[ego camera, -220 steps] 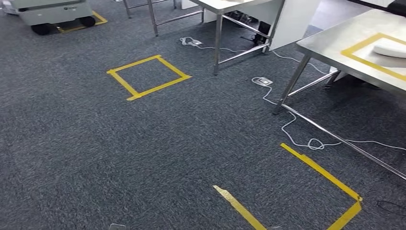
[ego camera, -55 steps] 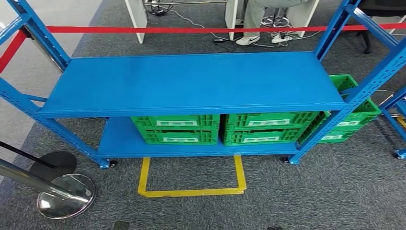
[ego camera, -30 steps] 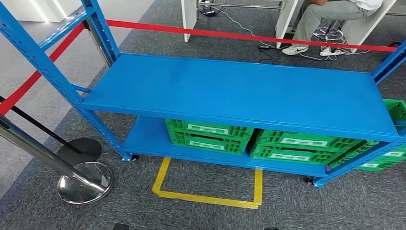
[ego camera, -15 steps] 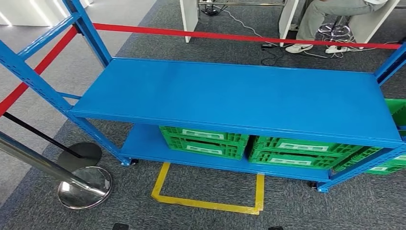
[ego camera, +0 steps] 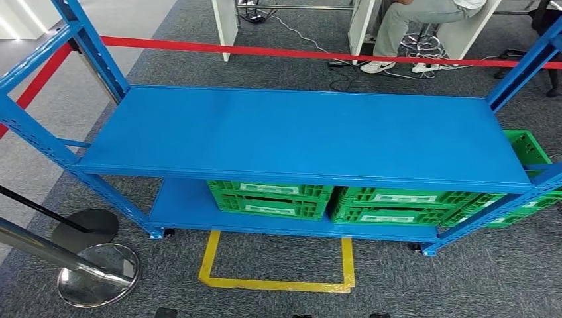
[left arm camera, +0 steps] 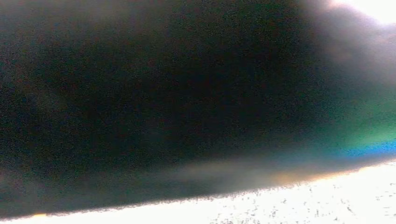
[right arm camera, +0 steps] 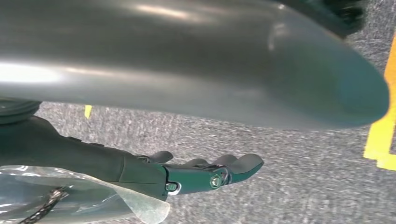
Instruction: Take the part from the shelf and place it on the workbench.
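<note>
you are looking down at a blue shelf [ego camera: 305, 136] that spans the middle of the head view, its upper board a plain blue sheet from the left posts to the right ones. under that board, on the lower level, two stacks of two green crates [ego camera: 268, 199] stand side by side, touching or nearly so. another green crate [ego camera: 527, 149] shows past the right posts at the right edge. grey carpet [ego camera: 464, 285] covers the floor. a yellow tape square [ego camera: 275, 285] lies on it at lower centre, just in front of the shelf. a red barrier tape [ego camera: 265, 51] runs across the upper part of the frame behind the shelf. a shiny stanchion base [ego camera: 96, 275] sits at lower left. at the top of the frame a seated person [ego camera: 414, 13] has their feet on the carpet between white desk panels.

you cannot tell where the part lies: the upper board hides the insides of the crates.

in the right wrist view the right hand [right arm camera: 205, 175] hangs over the carpet near a strip of yellow tape, its dark fingers stretched out side by side. the thick grey thumb [right arm camera: 187, 60] is apart from them, with nothing between. the left wrist view is a dark blur, so you cannot tell how the left hand is set.
</note>
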You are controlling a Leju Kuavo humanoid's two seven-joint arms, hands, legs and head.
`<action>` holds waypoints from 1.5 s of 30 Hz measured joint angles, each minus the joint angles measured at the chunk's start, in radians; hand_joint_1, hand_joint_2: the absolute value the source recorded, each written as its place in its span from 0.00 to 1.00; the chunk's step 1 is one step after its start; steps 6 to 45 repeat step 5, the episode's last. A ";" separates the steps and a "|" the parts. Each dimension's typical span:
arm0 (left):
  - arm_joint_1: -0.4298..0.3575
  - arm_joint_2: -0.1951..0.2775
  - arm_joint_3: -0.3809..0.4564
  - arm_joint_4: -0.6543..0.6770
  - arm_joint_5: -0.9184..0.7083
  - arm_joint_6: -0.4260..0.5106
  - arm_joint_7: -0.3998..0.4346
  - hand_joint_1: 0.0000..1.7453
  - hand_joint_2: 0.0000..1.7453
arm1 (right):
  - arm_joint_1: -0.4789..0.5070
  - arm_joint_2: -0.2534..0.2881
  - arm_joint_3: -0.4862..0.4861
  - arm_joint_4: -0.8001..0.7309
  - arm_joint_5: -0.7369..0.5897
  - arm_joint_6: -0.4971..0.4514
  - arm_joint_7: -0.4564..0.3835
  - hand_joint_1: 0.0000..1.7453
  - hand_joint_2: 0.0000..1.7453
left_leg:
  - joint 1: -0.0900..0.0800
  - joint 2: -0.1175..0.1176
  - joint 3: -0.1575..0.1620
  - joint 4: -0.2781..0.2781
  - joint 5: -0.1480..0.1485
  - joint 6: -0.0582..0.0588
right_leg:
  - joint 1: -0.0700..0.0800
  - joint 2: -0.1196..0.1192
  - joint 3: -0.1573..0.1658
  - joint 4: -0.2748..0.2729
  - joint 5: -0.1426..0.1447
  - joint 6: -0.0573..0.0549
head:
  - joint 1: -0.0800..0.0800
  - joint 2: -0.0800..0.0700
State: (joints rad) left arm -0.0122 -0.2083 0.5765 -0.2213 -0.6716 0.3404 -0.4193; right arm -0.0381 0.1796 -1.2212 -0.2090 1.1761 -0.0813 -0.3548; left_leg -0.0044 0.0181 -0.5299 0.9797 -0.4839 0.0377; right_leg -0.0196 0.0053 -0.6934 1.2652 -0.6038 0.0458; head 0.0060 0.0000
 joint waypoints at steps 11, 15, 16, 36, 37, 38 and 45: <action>-0.001 -0.002 0.001 0.000 0.000 -0.001 0.000 0.00 0.00 | -0.003 -0.002 -0.001 0.000 0.000 0.000 0.000 0.00 0.00 | -0.011 0.030 0.019 0.007 -0.021 -0.012 | 0.011 -0.057 0.124 -0.249 0.113 -0.022 | 0.000 0.000; -0.001 -0.002 0.001 0.000 0.000 -0.001 0.000 0.00 0.00 | -0.003 -0.002 -0.001 0.000 0.000 0.000 0.000 0.00 0.00 | -0.011 0.030 0.019 0.007 -0.021 -0.012 | 0.011 -0.057 0.124 -0.249 0.113 -0.022 | 0.000 0.000; -0.001 -0.002 0.001 0.000 0.000 -0.001 0.000 0.00 0.00 | -0.003 -0.002 -0.001 0.000 0.000 0.000 0.000 0.00 0.00 | -0.011 0.030 0.019 0.007 -0.021 -0.012 | 0.011 -0.057 0.124 -0.249 0.113 -0.022 | 0.000 0.000; -0.001 -0.002 0.001 0.000 0.000 -0.001 0.000 0.00 0.00 | -0.003 -0.002 -0.001 0.000 0.000 0.000 0.000 0.00 0.00 | -0.011 0.030 0.019 0.007 -0.021 -0.012 | 0.011 -0.057 0.124 -0.249 0.113 -0.022 | 0.000 0.000; -0.001 -0.002 0.001 0.000 0.000 -0.001 0.000 0.00 0.00 | -0.003 -0.002 -0.001 0.000 0.000 0.000 0.000 0.00 0.00 | -0.011 0.030 0.019 0.007 -0.021 -0.012 | 0.011 -0.057 0.124 -0.249 0.113 -0.022 | 0.000 0.000; -0.001 -0.002 0.001 0.000 0.000 -0.001 0.000 0.00 0.00 | -0.003 -0.002 -0.001 0.000 0.000 0.000 0.000 0.00 0.00 | -0.011 0.030 0.019 0.007 -0.021 -0.012 | 0.011 -0.057 0.124 -0.249 0.113 -0.022 | 0.000 0.000; -0.001 -0.002 0.001 0.000 0.000 -0.001 0.000 0.00 0.00 | -0.003 -0.002 -0.001 0.000 0.000 0.000 0.000 0.00 0.00 | -0.011 0.030 0.019 0.007 -0.021 -0.012 | 0.011 -0.057 0.124 -0.249 0.113 -0.022 | 0.000 0.000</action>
